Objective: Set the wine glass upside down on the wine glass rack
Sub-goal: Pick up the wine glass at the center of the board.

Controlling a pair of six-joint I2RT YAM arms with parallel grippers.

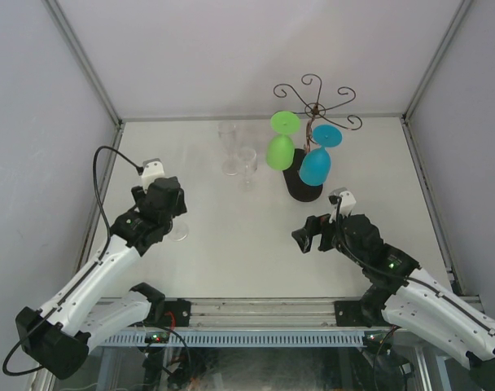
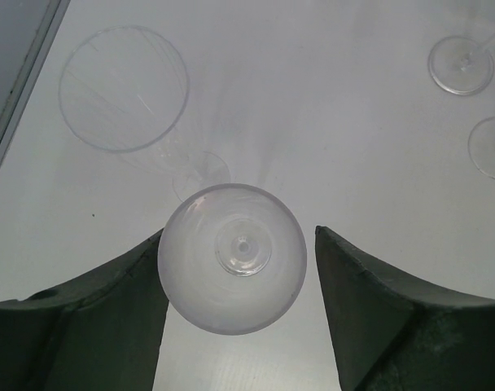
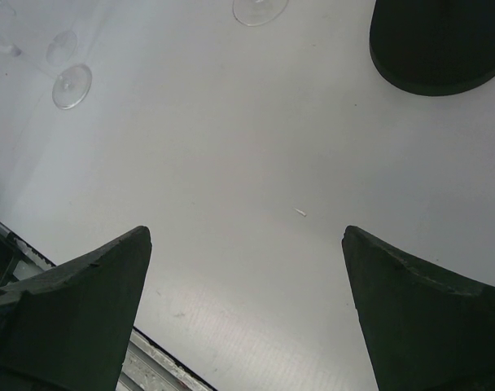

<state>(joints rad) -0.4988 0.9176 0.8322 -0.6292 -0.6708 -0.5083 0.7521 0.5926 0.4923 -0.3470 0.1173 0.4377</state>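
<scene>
The left gripper [image 2: 239,234] stands open astride the clear wine glass [image 2: 227,305], whose bowl sits right between its fingers, close against one and a little apart from the other. The glass stands upright, mouth toward the wrist, its stem axis vertical. The right gripper [image 3: 246,232] gapes wide above the table [image 3: 231,147], with the wine glass rack [image 1: 314,106] just ahead to its right.

Wine glass [image 2: 231,269] between left fingers [image 2: 93,326]; wine glass rack [image 1: 304,191] far right.
</scene>
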